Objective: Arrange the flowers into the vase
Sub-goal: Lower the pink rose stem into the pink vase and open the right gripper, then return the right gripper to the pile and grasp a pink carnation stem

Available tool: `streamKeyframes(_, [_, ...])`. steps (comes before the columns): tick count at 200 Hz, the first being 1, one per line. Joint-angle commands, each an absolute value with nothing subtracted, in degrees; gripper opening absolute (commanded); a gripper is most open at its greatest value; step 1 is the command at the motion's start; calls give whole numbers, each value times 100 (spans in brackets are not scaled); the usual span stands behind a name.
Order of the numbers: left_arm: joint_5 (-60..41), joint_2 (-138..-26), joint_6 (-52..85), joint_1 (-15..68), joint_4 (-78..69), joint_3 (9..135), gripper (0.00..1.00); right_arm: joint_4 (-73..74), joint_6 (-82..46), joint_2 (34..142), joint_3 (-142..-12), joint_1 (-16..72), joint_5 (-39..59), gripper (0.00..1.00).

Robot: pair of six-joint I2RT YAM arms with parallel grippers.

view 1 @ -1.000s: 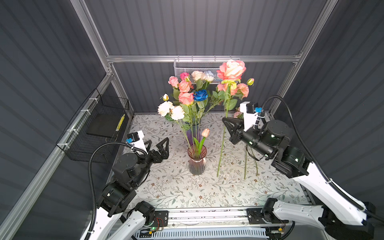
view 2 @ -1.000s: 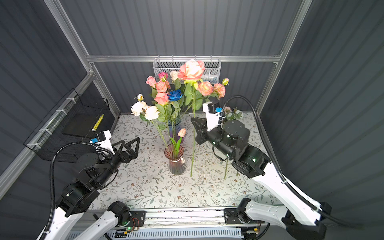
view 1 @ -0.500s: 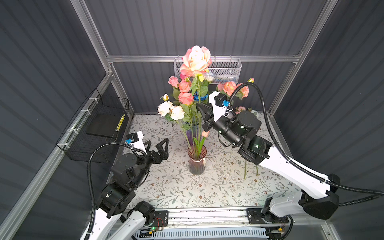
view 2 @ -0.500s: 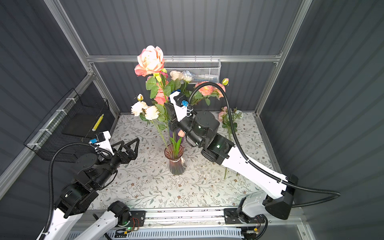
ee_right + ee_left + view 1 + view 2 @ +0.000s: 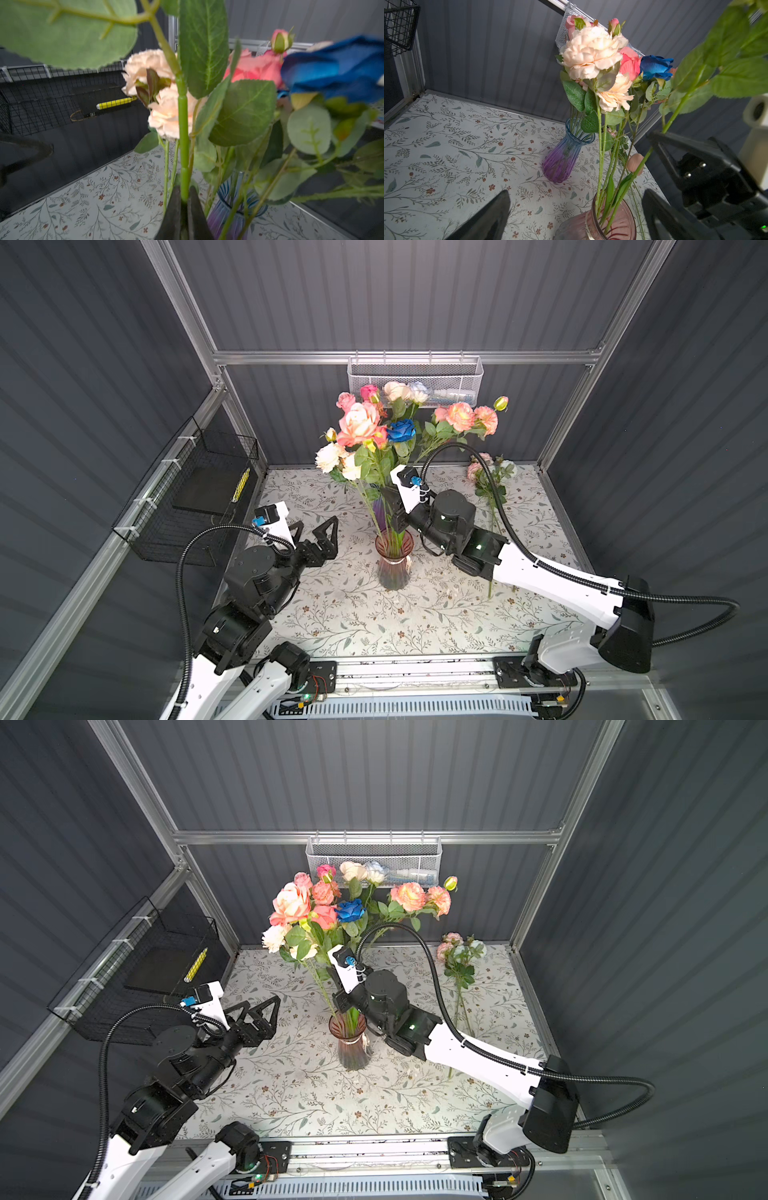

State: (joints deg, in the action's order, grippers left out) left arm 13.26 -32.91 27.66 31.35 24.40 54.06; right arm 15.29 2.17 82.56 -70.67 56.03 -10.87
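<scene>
Right wrist view puts the right gripper (image 5: 184,199) nearest: its jaws are pinched shut on the thick green stem (image 5: 183,128) of 1 flower, touching it on both sides.

In both top views the left gripper (image 5: 316,526) sits left of centre with its jaws spread wide. It holds nothing and points toward the pink vase (image 5: 392,562), apart from it.

The pink vase stands at the centre of the frame on the patterned table (image 5: 353,614), with several stems upright in it. In the left wrist view the gripped stem runs down into its mouth, beside a pink tulip bud (image 5: 635,164), so its foot appears to be inside. Its head, a large peach rose (image 5: 358,423), tops the bunch above centre.

Just behind is a blue-purple vase (image 5: 564,151) with more stems. A deep blue rose (image 5: 401,430) shows among the heads, but I cannot tell which vase it stands in.

Farthest back, at the upper right of the table, a small cluster of loose flowers (image 5: 486,475) lies flat, well apart from both vases.

My reading is that the task is well along. Most blooms stand in the 2 vases, 1 stem is lowered in but not yet released, and the loose cluster remains to be fetched.
</scene>
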Motion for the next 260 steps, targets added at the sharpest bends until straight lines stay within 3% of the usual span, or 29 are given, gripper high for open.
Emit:
streamKeyframes(1, [1248, -3278, 2708, 3138, 2365, 5509, 100, 1640, -330, 7988, -6797, 5647, -1132, 0])
streamKeyframes(30, [1180, -3313, 2725, 3137, 2360, 5487, 100, 1316, -649, 7900, -6512, 5668, -1083, 5])
streamKeyframes(75, [1138, -3357, 2731, 3138, 2343, 5497, 100, 806, -1012, 7632, -6353, 5686, -924, 36])
streamKeyframes(130, [1201, -3392, 2681, 3137, 2319, 5560, 100, 316, -1543, 6789, -6071, 5689, -759, 57])
streamKeyframes(201, [1428, -3304, 2708, 3137, 2318, 5477, 100, -1010, -2094, 5574, -5523, 5267, -1247, 62])
streamKeyframes(229, [1439, -3270, 2711, 3133, 2336, 5468, 100, -1173, -2732, 5451, -4889, 4302, -826, 58])
streamKeyframes(260, [1396, -3217, 2711, 3137, 2342, 5494, 100, -1546, -3431, 6021, -4573, 2746, -58, 51])
